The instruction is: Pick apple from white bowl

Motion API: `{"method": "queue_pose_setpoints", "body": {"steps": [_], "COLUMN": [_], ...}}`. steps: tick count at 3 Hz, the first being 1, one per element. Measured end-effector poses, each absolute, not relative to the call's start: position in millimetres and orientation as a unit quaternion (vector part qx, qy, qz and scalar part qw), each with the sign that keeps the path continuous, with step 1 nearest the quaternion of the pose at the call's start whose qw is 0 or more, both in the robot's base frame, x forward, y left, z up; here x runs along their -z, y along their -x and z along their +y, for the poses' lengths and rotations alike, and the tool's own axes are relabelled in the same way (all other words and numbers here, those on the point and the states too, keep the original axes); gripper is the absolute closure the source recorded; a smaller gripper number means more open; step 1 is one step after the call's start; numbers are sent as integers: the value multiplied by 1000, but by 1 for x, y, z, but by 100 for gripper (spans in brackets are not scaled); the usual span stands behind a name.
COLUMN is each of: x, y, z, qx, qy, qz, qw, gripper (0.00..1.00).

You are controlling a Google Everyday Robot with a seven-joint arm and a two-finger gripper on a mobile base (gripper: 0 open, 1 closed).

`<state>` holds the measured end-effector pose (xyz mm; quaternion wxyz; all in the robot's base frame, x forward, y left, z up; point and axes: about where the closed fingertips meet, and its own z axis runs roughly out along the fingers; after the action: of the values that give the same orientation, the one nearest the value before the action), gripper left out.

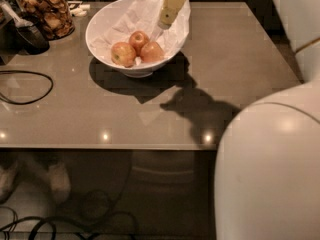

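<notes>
A wide white bowl (102,26) lined with crumpled white paper stands at the back left of the grey table. Three small red apples lie in it: one at the back (139,37), one at the right (151,51), and a paler one at the left (123,53). My gripper (162,25) hangs over the bowl's right side, above and just right of the apples. It is not touching them.
A glass jar of brown snacks (45,11) stands at the back left, with a dark scoop (27,34) beside it. A black cable (25,86) loops on the table's left. My white arm (270,169) fills the right foreground.
</notes>
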<state>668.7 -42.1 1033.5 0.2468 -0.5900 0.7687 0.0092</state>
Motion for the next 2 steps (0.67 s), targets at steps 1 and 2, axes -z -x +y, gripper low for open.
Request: {"method": "queue_pose_setpoints", "body": {"steps": [1, 2], "x": [-1028, -1022], "y": [-680, -689], "z": [-35, -28], "qx": [-8, -8], "qy": [597, 604], "qz": [765, 760], "qw": [242, 238], "gripper": [18, 9]}}
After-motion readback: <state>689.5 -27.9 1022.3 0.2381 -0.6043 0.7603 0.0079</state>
